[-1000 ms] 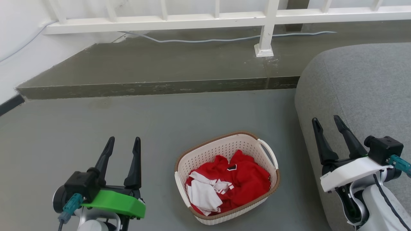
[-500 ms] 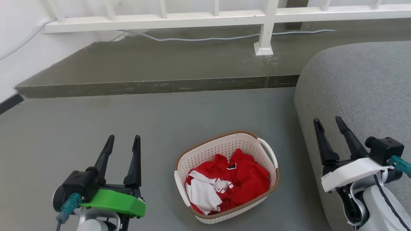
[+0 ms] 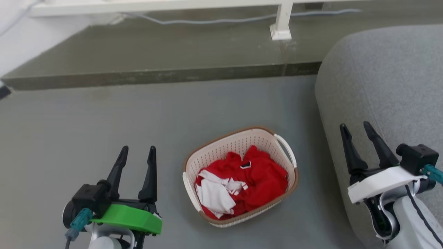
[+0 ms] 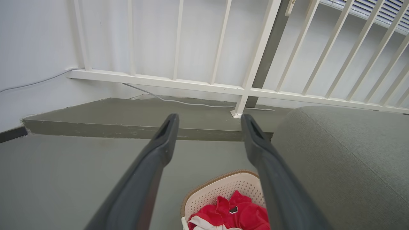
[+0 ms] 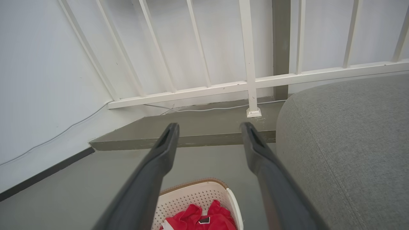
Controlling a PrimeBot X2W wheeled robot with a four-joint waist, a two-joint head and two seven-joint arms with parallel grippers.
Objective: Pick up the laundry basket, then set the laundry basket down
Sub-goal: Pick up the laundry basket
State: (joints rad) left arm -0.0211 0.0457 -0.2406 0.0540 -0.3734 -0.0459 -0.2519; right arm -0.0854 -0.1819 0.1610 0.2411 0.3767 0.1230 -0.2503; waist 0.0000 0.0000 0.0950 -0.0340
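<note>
The laundry basket [image 3: 226, 152] is set on the grey floor [image 3: 104, 121], between the two grippers and lower than both, near the grey sofa [image 3: 387, 76]; red and white clothes [image 3: 263, 176] are held in it. Its long axis is laid across the robot's front, slightly skewed, so that the left-hand handle [image 3: 188, 190] is turned toward the left gripper [image 3: 138, 149] and the right-hand handle [image 3: 287, 149] toward the right gripper [image 3: 354, 125]. Neither arm is judged clearly nearer. Both grippers are held off the floor, pointed forward, fingers spread apart with nothing between them. A lowering of both arms toward the handles is judged necessary.
</note>
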